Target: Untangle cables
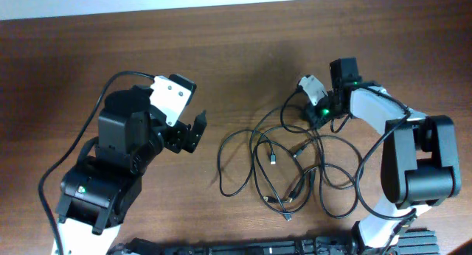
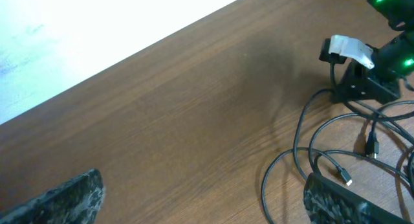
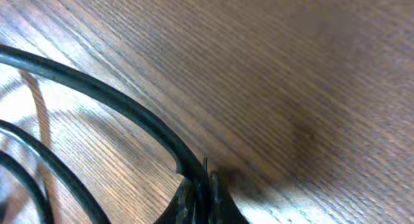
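The cables (image 1: 295, 170) lie as one loose tangle on the table (image 1: 243, 56), in the centre-right of the overhead view, just below the right tool (image 1: 318, 113), which is pressed down at the heap's upper edge. In the right wrist view that tool (image 3: 197, 191) appears clamped shut on one strand (image 3: 116, 101). The strand enters the frame at the far left and slants down to the bottom centre, where it vanishes between the closed tips. Taking the strand at the rim of the heap, not in its crowded middle, looks like a way to get a cord that can be drawn upward and away from the loops. The left tool (image 1: 193, 133) hangs apart from the tangle, to its left in the overhead view. Its fingers (image 2: 71, 198) are spread wide at the lower corners of the left wrist view, holding nothing. It is probably waiting to pin or take a second cord once the first comes taut. The heap has no single direction: its loops spread about as far across as down, with the largest arcs bulging toward the lower left and lower right. Individual plug ends (image 2: 373, 146) in the middle point mostly down the overhead frame, their short bodies running from top to bottom. Which plug belongs to the gripped strand cannot be told.
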Robot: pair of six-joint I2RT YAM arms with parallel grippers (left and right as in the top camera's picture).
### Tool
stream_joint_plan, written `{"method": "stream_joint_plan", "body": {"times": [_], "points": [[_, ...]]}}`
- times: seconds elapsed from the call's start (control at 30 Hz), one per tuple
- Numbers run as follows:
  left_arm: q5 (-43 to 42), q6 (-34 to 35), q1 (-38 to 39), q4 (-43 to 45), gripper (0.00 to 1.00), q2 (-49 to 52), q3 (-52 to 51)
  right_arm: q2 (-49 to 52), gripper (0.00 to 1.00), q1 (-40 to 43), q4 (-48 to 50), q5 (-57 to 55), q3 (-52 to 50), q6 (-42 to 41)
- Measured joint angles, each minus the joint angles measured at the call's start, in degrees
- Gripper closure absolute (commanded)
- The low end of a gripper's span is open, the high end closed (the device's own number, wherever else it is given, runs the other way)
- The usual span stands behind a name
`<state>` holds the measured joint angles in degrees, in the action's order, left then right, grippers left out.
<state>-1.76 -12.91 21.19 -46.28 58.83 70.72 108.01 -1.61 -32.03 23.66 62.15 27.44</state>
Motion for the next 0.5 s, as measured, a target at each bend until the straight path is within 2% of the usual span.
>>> {"method": "stream_joint_plan", "body": {"times": [0.07, 0.13, 0.3, 0.43, 0.5], "points": [[0.0, 0.0, 0.0, -0.1, 0.01, 0.0, 0.0, -1.0, 0.96, 0.0, -10.8, -0.2, 7.1, -0.7], [0.0, 0.0, 0.0, 0.0, 0.01, 0.0, 0.0, -2.7, 0.96, 0.0, -17.5, 0.2, 14.8, -0.7], [0.0, 0.0, 0.0, 0.0, 0.01, 0.1, 0.0, -6.7, 0.96, 0.0, -29.8, 8.1, 41.8, -0.7], [0.0, 0.0, 0.0, 0.0, 0.01, 0.3, 0.0, -7.0, 0.96, 0.0, -32.0, 16.0, 58.9, -2.4], [0.0, 0.0, 0.0, 0.0, 0.01, 0.3, 0.0, -7.1, 0.96, 0.0, -32.2, 18.5, 64.2, -3.6]]}}
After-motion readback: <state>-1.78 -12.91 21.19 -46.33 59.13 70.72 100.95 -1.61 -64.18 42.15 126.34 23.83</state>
